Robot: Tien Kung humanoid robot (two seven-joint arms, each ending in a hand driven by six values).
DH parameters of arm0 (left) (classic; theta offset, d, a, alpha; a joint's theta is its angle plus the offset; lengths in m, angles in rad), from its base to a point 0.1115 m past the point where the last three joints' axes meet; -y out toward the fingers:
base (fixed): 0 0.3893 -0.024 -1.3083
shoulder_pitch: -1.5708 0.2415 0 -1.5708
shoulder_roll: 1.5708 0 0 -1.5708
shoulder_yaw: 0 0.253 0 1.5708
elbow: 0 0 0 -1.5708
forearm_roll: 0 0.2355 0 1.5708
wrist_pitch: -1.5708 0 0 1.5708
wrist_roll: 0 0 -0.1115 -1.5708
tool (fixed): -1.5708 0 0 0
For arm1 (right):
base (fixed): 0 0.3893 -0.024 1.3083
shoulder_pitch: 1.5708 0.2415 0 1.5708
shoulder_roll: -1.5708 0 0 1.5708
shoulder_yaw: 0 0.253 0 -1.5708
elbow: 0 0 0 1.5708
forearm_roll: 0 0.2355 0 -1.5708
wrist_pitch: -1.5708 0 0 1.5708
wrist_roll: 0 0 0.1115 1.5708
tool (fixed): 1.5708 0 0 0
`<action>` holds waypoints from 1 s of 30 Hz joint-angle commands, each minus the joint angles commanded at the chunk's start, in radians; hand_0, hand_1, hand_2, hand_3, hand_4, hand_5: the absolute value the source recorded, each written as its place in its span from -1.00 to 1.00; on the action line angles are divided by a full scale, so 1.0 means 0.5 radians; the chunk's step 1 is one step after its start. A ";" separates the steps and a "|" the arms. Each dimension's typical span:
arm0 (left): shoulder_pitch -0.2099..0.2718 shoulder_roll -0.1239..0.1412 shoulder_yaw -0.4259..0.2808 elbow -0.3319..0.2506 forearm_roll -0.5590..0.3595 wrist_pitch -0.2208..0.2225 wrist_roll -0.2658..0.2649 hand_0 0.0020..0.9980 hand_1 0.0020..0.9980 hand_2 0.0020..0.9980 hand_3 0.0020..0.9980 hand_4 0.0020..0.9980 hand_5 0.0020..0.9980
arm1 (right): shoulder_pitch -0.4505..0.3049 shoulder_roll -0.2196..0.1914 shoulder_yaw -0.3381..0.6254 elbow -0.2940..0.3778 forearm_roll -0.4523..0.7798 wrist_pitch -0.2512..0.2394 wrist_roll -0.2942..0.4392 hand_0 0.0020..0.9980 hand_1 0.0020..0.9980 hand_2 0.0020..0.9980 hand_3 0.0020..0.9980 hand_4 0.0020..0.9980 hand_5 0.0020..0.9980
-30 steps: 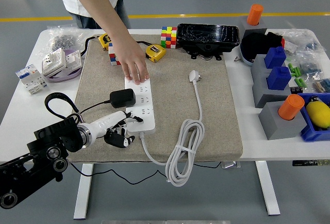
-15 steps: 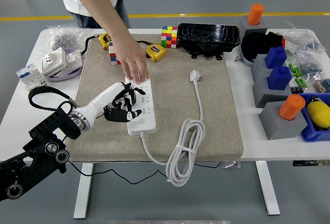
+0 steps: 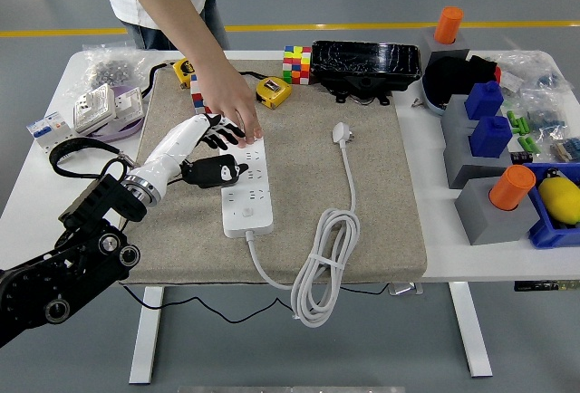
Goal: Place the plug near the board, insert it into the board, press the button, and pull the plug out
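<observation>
A white power strip (image 3: 246, 196) lies on the beige mat (image 3: 372, 221). A black adapter plug (image 3: 218, 172) sits in its middle socket on the left side. My left hand (image 3: 217, 132) hovers over the strip's far end just beyond the adapter, fingers spread and holding nothing, almost touching a person's hand (image 3: 234, 108) that presses down on that far end. The strip's own white plug (image 3: 341, 133) lies loose on the mat to the right, and its cable is coiled (image 3: 322, 266) near the front edge.
Colour cubes (image 3: 295, 64), yellow tape measures (image 3: 272, 91) and a black tray (image 3: 366, 67) stand along the mat's far side. Grey and blue blocks with orange cylinders (image 3: 510, 188) fill the right side. Socket parts (image 3: 107, 108) lie at the left.
My left hand has travelled from the strip's near end up along it, past the black adapter, to the far end beside the person's hand. The adapter and the person's hand stay put.
</observation>
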 joint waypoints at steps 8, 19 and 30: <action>-0.042 -0.040 0.033 0.143 0.075 -0.024 0.073 0.56 0.60 0.57 0.53 0.87 -0.62 | 0.000 0.002 -0.005 0.001 0.002 0.000 0.000 0.34 0.37 0.39 0.20 0.87 0.07; -0.078 -0.066 0.067 0.292 0.046 -0.089 0.145 0.22 0.26 0.19 0.24 0.79 -0.65 | 0.001 0.000 -0.004 0.001 0.002 0.000 0.001 0.34 0.37 0.39 0.20 0.87 0.07; -0.077 -0.069 0.077 0.308 -0.036 -0.107 0.130 -0.19 -0.10 0.00 0.09 0.23 -1.00 | 0.000 -0.001 -0.005 0.004 0.006 -0.004 0.018 0.34 0.37 0.38 0.20 0.87 0.07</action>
